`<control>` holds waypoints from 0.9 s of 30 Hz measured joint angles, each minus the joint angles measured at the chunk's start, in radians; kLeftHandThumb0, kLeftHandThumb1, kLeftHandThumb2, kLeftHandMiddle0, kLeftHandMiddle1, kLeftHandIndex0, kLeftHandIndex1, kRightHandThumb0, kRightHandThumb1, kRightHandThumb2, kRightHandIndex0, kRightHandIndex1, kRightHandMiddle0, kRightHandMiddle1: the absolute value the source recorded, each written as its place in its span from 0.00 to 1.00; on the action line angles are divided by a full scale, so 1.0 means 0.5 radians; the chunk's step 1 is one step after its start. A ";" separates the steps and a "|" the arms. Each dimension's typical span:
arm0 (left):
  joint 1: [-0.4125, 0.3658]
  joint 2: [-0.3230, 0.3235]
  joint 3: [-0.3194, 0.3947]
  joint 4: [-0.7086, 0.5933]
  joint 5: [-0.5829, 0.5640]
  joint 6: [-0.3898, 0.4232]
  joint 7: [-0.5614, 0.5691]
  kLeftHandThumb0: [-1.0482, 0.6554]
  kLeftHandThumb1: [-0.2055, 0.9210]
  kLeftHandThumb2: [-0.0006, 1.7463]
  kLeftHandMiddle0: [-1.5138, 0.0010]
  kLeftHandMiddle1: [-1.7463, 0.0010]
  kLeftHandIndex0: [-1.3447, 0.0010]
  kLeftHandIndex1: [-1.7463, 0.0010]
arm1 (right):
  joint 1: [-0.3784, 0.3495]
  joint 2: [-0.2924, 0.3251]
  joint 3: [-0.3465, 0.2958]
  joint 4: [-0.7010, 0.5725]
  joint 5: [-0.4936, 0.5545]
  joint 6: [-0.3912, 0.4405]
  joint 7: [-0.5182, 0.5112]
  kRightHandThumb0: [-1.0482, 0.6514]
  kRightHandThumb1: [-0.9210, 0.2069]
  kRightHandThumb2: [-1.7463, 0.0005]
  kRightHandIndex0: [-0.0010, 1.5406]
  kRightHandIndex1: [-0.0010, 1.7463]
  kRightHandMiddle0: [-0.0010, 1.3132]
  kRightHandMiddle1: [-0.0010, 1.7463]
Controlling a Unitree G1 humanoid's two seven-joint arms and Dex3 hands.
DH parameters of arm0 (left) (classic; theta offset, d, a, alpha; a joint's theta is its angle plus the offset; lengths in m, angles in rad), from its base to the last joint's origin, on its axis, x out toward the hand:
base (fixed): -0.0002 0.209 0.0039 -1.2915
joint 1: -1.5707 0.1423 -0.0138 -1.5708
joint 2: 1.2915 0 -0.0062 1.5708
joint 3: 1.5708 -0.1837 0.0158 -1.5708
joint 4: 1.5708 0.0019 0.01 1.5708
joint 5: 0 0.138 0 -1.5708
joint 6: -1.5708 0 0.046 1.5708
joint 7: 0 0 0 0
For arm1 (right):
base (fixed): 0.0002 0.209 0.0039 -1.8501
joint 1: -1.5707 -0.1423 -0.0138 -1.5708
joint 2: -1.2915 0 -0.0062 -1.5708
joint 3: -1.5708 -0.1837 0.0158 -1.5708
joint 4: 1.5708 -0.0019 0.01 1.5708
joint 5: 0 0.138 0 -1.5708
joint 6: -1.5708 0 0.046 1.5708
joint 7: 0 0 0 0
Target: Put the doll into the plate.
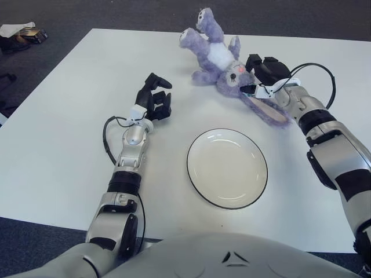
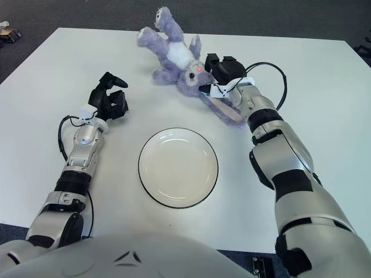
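Note:
A purple plush rabbit doll (image 1: 215, 55) lies on its back at the far middle of the white table (image 1: 69, 116), legs pointing away from me. My right hand (image 1: 259, 76) is at the doll's head, fingers still partly open, the thumb where the long ear (image 1: 268, 110) begins; the ear trails toward me under the wrist. The white plate (image 1: 227, 168) with a dark rim sits empty near the table's front, below and slightly left of the doll. My left hand (image 1: 155, 99) shows left of the plate, fingers relaxed, holding nothing.
A black cable (image 1: 324, 72) loops off my right wrist. The table's far edge runs just behind the doll. Dark floor lies beyond, with small objects (image 1: 23, 32) on it at the far left.

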 measured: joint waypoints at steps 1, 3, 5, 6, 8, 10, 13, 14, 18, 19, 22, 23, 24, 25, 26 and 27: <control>0.000 0.000 -0.001 0.000 0.001 0.004 0.000 0.38 0.70 0.56 0.32 0.00 0.70 0.00 | 0.015 -0.013 -0.002 -0.022 0.000 -0.011 0.002 0.41 0.01 0.70 0.16 0.88 0.16 1.00; 0.000 0.000 -0.002 -0.001 0.003 0.011 0.000 0.38 0.70 0.56 0.32 0.00 0.70 0.00 | 0.046 -0.044 -0.004 -0.069 -0.001 -0.035 0.003 0.41 0.00 0.71 0.17 0.87 0.15 1.00; 0.000 0.000 -0.003 -0.001 0.003 0.011 0.000 0.38 0.70 0.56 0.32 0.00 0.70 0.00 | 0.076 -0.080 -0.006 -0.118 -0.001 -0.062 0.006 0.41 0.00 0.71 0.17 0.85 0.15 1.00; 0.000 0.000 -0.003 -0.001 0.004 0.011 0.000 0.38 0.70 0.56 0.32 0.00 0.70 0.00 | 0.093 -0.100 -0.009 -0.143 -0.001 -0.079 0.009 0.41 0.00 0.71 0.17 0.84 0.15 1.00; 0.000 -0.001 -0.004 -0.001 0.004 0.011 0.000 0.38 0.70 0.56 0.31 0.00 0.70 0.00 | 0.129 -0.139 -0.019 -0.198 -0.001 -0.101 0.024 0.41 0.00 0.71 0.17 0.83 0.15 1.00; -0.001 0.000 -0.004 0.000 0.005 0.011 0.000 0.38 0.70 0.56 0.31 0.00 0.70 0.00 | 0.161 -0.173 -0.033 -0.250 0.000 -0.117 0.044 0.41 0.00 0.71 0.18 0.80 0.15 1.00; -0.001 0.007 -0.007 0.001 0.005 0.012 -0.001 0.38 0.71 0.55 0.32 0.00 0.71 0.00 | 0.225 -0.224 -0.063 -0.345 0.012 -0.129 0.070 0.41 0.00 0.71 0.18 0.79 0.15 1.00; -0.001 0.008 -0.008 0.001 0.005 0.013 -0.001 0.38 0.72 0.55 0.32 0.00 0.71 0.00 | 0.244 -0.239 -0.070 -0.370 0.016 -0.132 0.078 0.41 0.00 0.71 0.18 0.79 0.15 1.00; 0.000 0.010 -0.011 0.002 0.010 0.017 -0.001 0.38 0.72 0.55 0.32 0.00 0.71 0.00 | 0.320 -0.285 -0.117 -0.473 0.025 -0.136 0.114 0.41 0.00 0.71 0.18 0.77 0.15 1.00; 0.000 0.010 -0.011 0.002 0.011 0.016 -0.001 0.38 0.72 0.55 0.32 0.00 0.71 0.00 | 0.334 -0.293 -0.126 -0.492 0.026 -0.136 0.120 0.41 0.00 0.71 0.18 0.77 0.15 1.00; 0.000 0.010 -0.011 0.005 0.011 0.017 0.000 0.38 0.71 0.55 0.32 0.00 0.70 0.00 | 0.376 -0.320 -0.148 -0.552 0.028 -0.132 0.151 0.41 0.00 0.71 0.18 0.77 0.15 1.00; 0.000 0.010 -0.011 0.005 0.010 0.017 -0.001 0.38 0.71 0.55 0.32 0.00 0.70 0.00 | 0.384 -0.324 -0.152 -0.564 0.028 -0.130 0.158 0.41 0.00 0.71 0.18 0.77 0.15 1.00; 0.000 0.010 -0.011 0.005 0.009 0.019 -0.001 0.38 0.71 0.55 0.32 0.00 0.70 0.00 | 0.393 -0.330 -0.157 -0.581 0.027 -0.126 0.167 0.41 0.00 0.71 0.18 0.77 0.15 1.00; 0.000 0.011 -0.011 0.005 0.008 0.023 -0.002 0.38 0.71 0.55 0.32 0.00 0.70 0.00 | 0.402 -0.336 -0.162 -0.596 0.025 -0.122 0.176 0.41 0.00 0.71 0.18 0.77 0.15 1.00; 0.000 0.011 -0.010 0.005 0.007 0.027 -0.002 0.38 0.71 0.55 0.32 0.00 0.70 0.00 | 0.408 -0.340 -0.168 -0.609 0.024 -0.120 0.184 0.41 0.00 0.71 0.18 0.76 0.15 1.00; 0.000 0.011 -0.010 0.005 0.006 0.030 -0.003 0.38 0.71 0.55 0.32 0.00 0.70 0.00 | 0.413 -0.344 -0.172 -0.619 0.023 -0.115 0.190 0.41 0.00 0.71 0.18 0.76 0.15 1.00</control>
